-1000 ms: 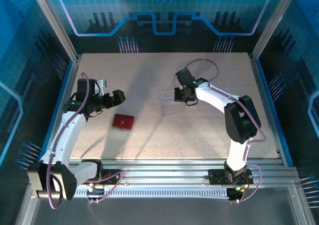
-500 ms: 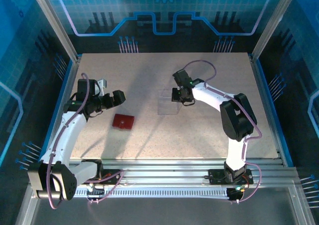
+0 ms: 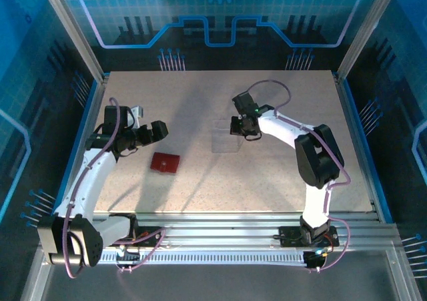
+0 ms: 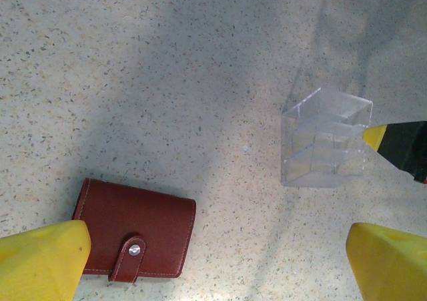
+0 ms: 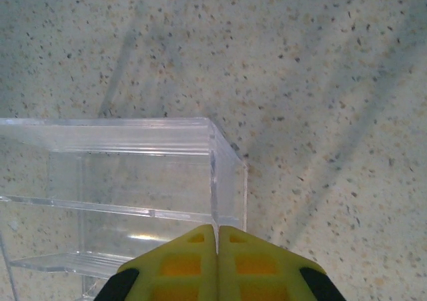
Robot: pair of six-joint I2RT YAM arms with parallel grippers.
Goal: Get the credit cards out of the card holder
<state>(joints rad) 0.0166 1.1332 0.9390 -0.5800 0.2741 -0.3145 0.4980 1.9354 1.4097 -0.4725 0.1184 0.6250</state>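
Card holder (image 3: 165, 162) lies folded shut and flat on the table (image 3: 200, 194), left of centre. Its strap tab is buttoned across one long edge. Bare tabletop surrounds all four of its edges, and it sits well apart from the left rail and the near frame.

The left gripper (image 3: 159, 129) hangs just beyond the holder's far side with its jaws spread wide and nothing between them. In the left wrist view one yellow fingertip (image 4: 40, 259) overlaps the holder's corner.

A clear box (image 3: 225, 137) stands right of centre, well apart from the holder, with open table between them. The right gripper (image 5: 217, 251) is closed, pads pressed together at the box's right corner. I cannot tell whether a wall is pinched. Far and right of it the table lies open.
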